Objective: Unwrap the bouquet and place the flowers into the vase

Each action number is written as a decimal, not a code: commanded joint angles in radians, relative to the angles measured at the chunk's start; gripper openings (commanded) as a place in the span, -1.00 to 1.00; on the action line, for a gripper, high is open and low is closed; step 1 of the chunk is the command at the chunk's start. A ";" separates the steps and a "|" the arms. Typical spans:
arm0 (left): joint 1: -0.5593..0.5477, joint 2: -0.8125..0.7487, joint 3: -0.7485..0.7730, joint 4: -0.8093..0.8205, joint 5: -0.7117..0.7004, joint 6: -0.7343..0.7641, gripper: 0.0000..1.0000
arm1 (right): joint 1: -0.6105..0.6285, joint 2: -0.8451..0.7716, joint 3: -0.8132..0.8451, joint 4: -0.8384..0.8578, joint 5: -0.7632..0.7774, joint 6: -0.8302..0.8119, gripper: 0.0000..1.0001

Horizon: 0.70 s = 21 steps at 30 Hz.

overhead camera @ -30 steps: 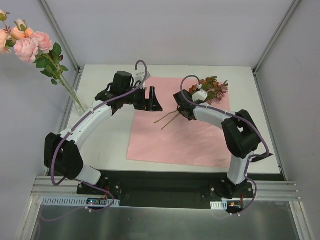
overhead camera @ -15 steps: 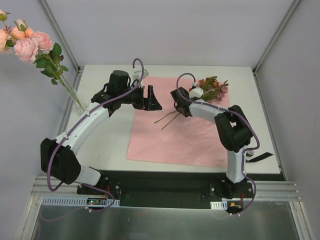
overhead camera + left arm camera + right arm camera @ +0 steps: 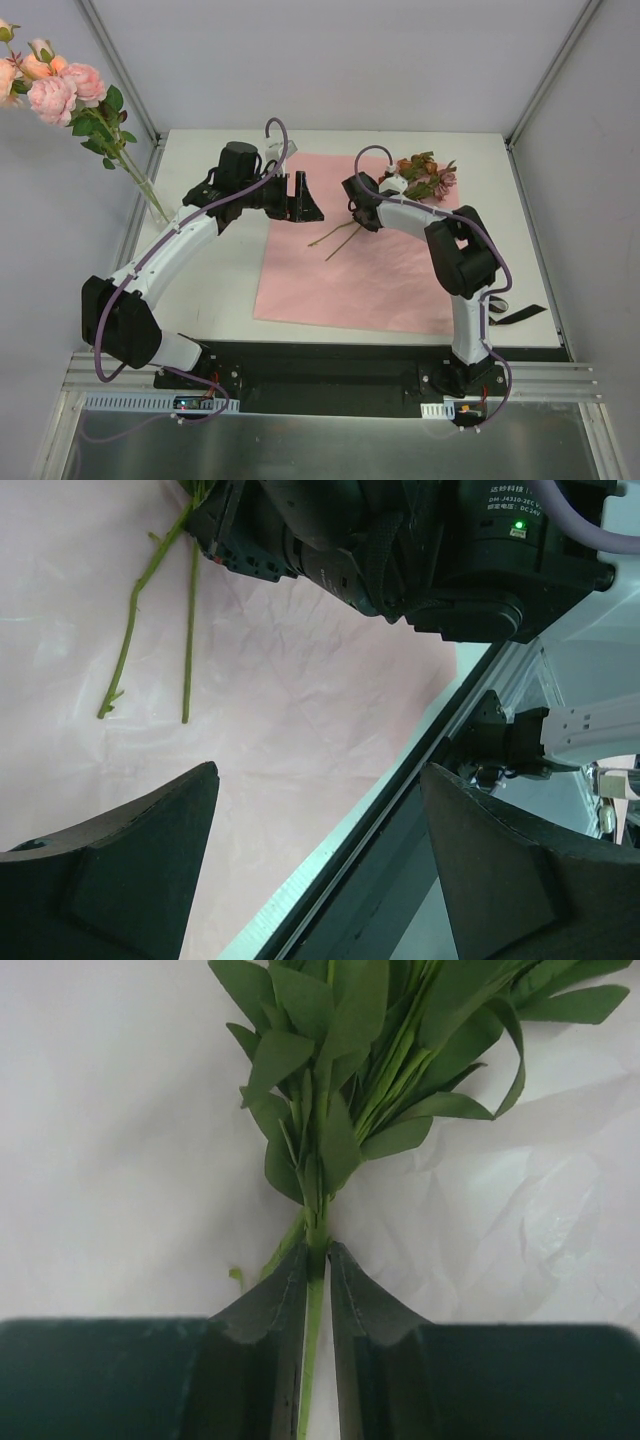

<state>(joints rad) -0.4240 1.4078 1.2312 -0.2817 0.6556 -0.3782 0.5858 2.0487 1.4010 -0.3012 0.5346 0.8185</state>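
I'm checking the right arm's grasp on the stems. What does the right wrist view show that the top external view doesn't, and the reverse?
Only the right wrist view: the right gripper with its jaws narrowed around thin green stems just below the leaves of the flowers. Only the top external view: the blooms, the left gripper open over the pink paper, pink roses standing at the left edge of the table, and a black ribbon beside the right arm. Both: the flowers lying on the paper, with the right gripper at their stems.
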 commanded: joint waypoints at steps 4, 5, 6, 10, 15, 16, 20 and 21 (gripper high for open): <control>0.004 0.017 -0.002 0.032 0.055 -0.010 0.62 | -0.012 0.027 0.055 -0.038 -0.008 0.022 -0.67; 0.004 0.020 -0.004 0.033 0.053 -0.010 0.61 | -0.012 0.030 0.056 -0.038 -0.012 0.025 -0.67; 0.004 0.025 -0.006 0.035 0.055 -0.011 0.61 | -0.014 0.031 0.056 -0.039 -0.012 0.027 -0.67; 0.004 0.036 -0.007 0.035 0.053 -0.010 0.61 | -0.014 0.024 0.044 -0.038 -0.005 0.037 -0.84; 0.004 0.052 -0.006 0.035 0.056 -0.014 0.61 | -0.011 -0.067 -0.032 0.045 0.042 0.008 -0.98; 0.004 0.056 -0.006 0.035 0.058 -0.014 0.61 | -0.011 -0.087 -0.049 0.080 0.054 0.001 -0.99; 0.004 0.063 -0.007 0.035 0.053 -0.010 0.61 | 0.008 -0.209 -0.140 0.178 0.155 -0.080 -0.99; 0.004 0.066 -0.007 0.036 0.050 -0.010 0.61 | 0.012 -0.229 -0.163 0.203 0.171 -0.096 -0.99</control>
<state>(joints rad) -0.4240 1.4704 1.2278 -0.2722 0.6807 -0.3836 0.5816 1.9793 1.2995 -0.2195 0.5762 0.8009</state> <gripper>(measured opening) 0.806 0.028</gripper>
